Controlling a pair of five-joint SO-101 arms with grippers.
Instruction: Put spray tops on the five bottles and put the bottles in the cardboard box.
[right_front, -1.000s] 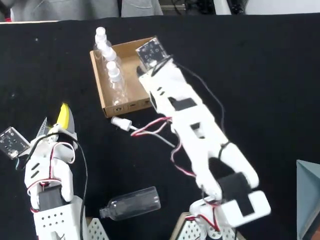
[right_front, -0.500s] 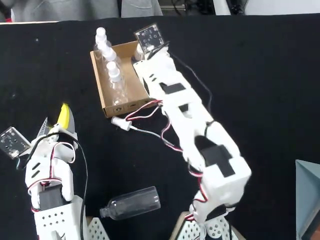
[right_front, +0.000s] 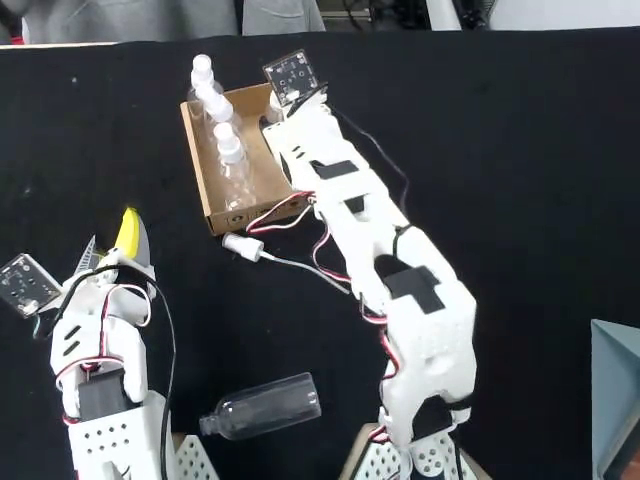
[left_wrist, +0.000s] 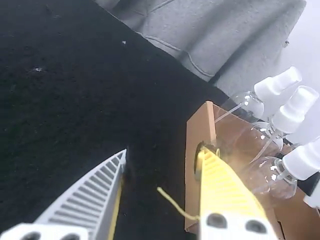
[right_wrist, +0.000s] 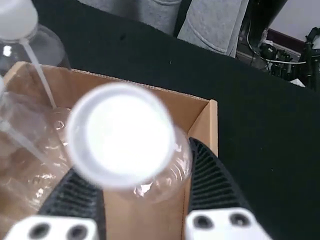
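Clamping the right gripper round the held bottle, already capped, over the cardboard box, on its free side. Judging it light, thin-walled and slick, so gripping the body below the shoulder, gently. Minding three capped bottles crowding the box's other side. Noting a loose spray top just outside the box and an uncapped bottle well away from it. Leaving the left gripper gaping, empty, near the box.

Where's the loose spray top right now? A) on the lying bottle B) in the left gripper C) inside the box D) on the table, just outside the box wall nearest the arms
D: the spray top lies on the table beside the cardboard box, apart from the capless bottle lying by the arm bases.
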